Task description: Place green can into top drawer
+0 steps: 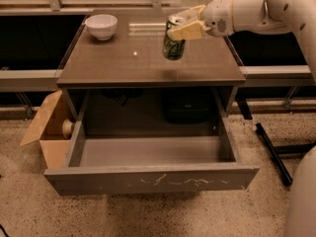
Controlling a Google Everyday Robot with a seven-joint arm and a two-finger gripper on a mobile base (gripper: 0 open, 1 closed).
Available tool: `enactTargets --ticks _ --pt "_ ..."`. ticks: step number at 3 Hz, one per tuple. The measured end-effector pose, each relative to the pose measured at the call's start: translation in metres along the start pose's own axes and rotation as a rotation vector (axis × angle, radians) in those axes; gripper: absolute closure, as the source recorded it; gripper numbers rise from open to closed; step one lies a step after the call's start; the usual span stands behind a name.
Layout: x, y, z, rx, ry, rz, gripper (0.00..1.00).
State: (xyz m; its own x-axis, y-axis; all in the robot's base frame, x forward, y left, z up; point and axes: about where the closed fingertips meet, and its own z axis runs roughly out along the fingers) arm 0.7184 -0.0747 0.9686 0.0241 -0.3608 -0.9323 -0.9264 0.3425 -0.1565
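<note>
The green can [174, 42] is dark green with pale markings and a silver top. My gripper [184, 27] is shut on its upper part and holds it tilted, above the right part of the cabinet top [123, 63]. The arm reaches in from the upper right. The top drawer [148, 177] is pulled wide open below the cabinet top. Its grey inside holds a black object at the back right, and its front panel shows pale scratches.
A white bowl [101, 26] stands at the back left of the cabinet top. An open cardboard box [47, 130] sits on the floor left of the drawer. A dark bar [274, 152] lies on the floor at the right. My white base [301, 201] fills the lower right corner.
</note>
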Motion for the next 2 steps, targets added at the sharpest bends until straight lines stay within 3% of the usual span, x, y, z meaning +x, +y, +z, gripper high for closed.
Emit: enactTargets --ticks 1,2 --pt "-0.01 0.046 0.005 -0.091 -0.025 -0.033 1.0" --pt "0.002 0.095 0.021 -0.161 -0.005 -0.024 1.0"
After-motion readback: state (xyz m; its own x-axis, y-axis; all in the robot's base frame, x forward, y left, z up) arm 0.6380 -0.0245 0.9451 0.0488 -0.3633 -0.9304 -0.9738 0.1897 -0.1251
